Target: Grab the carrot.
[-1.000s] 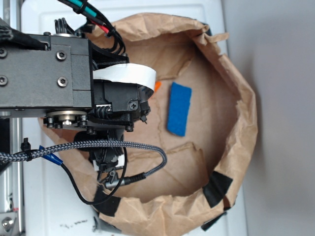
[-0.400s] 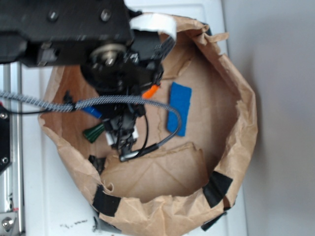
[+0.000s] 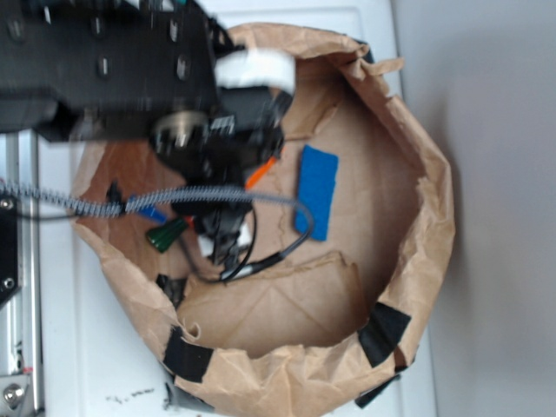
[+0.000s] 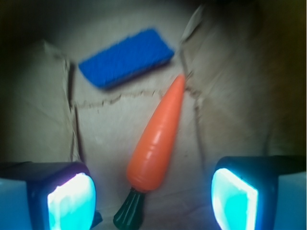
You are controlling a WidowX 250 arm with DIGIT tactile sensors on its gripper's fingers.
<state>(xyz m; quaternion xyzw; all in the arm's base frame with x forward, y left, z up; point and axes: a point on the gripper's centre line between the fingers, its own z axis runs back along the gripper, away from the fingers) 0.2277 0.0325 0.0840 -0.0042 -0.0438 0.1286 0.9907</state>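
In the exterior view the carrot (image 3: 261, 173) lies on the brown paper bag (image 3: 417, 226), just beside the blue block (image 3: 316, 192); only its orange tip and dark green stem show, the rest hidden under the arm. The arm reaches over the bag, blurred, its tool (image 3: 224, 239) hard to make out.

In the wrist view the carrot (image 4: 158, 136) lies between the tool's (image 4: 153, 199) spread fingers (image 4: 72, 201), untouched, tip pointing toward the blue block (image 4: 125, 58), stem nearest the camera. Edges are dark and soft.
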